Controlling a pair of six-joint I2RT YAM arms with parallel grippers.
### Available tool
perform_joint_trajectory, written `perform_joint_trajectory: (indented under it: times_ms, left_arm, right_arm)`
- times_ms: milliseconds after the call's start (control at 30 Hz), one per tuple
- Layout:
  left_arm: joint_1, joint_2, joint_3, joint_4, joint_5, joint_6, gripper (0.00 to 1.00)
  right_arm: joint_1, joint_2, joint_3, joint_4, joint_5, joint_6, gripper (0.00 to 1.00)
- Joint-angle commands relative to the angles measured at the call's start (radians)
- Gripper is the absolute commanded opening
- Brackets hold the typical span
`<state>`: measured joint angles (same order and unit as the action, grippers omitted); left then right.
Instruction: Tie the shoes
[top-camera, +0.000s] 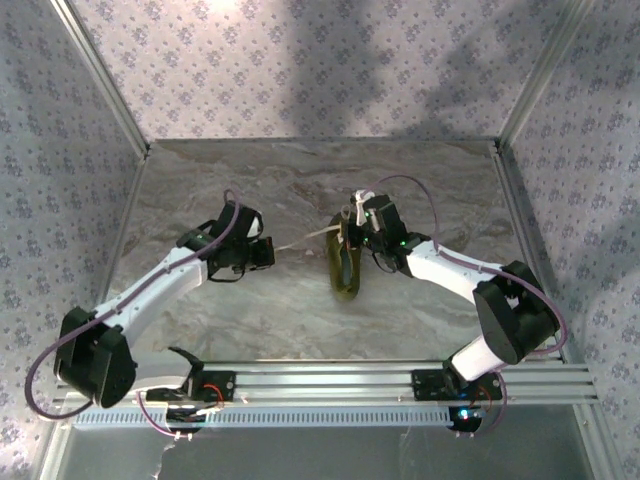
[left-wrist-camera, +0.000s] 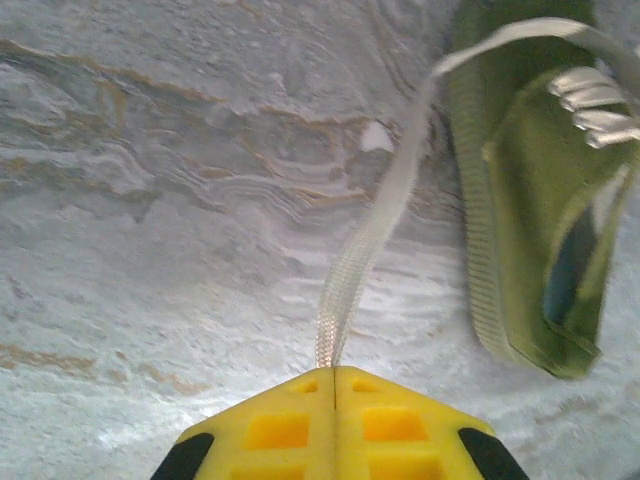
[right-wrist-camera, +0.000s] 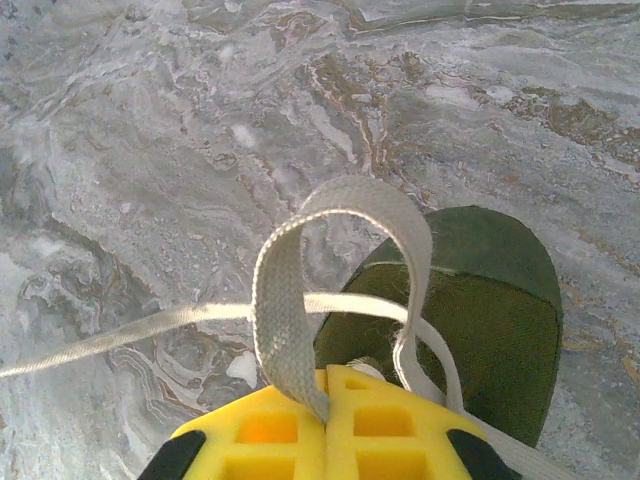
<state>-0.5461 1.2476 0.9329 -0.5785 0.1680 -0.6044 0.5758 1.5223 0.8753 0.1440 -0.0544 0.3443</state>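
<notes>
The olive-green shoe (top-camera: 346, 266) lies mid-table on the marble top, toe pointing away from the arm bases. To its left, my left gripper (top-camera: 266, 250) is shut on one white lace (left-wrist-camera: 372, 225), which runs in a slack curve from the shut yellow fingertips (left-wrist-camera: 290, 425) up to the shoe (left-wrist-camera: 530, 190). Just above the toe end, my right gripper (top-camera: 362, 215) is shut on the other lace, held as a raised loop (right-wrist-camera: 300, 290) over the toe (right-wrist-camera: 480, 300). The left lace (right-wrist-camera: 130, 335) passes behind that loop.
A marble tabletop (top-camera: 300, 180) is enclosed by patterned walls (top-camera: 300, 60) at the back and sides. An aluminium rail (top-camera: 330, 380) with both arm bases runs along the near edge. Cables loop off each arm.
</notes>
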Motion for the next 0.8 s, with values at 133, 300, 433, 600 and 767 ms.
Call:
perform_joint_trajectory:
  times_ms: [133,300,433,600,767]
  left_arm:
    - [-0.127,-0.107,0.023,0.004,0.071,0.066,0.00]
    - [-0.224,-0.088,0.027,0.058,0.166,0.149,0.00]
    - [-0.350,-0.035,0.063,0.106,0.169,0.212,0.00]
    - [-0.408,0.054,0.092,0.216,0.176,0.220,0.00]
    - [-0.456,0.169,0.159,0.300,0.214,0.230,0.00]
  right_arm:
    - [-0.024,0.016,0.037,0.008,-0.038,0.060,0.00]
    - [-0.038,0.019,0.037,0.012,-0.059,0.085,0.00]
    - [-0.058,0.022,0.033,0.025,-0.099,0.109,0.00]
    - [-0.078,0.026,0.025,0.046,-0.152,0.144,0.00]
    - [-0.105,0.029,0.019,0.060,-0.208,0.173,0.00]
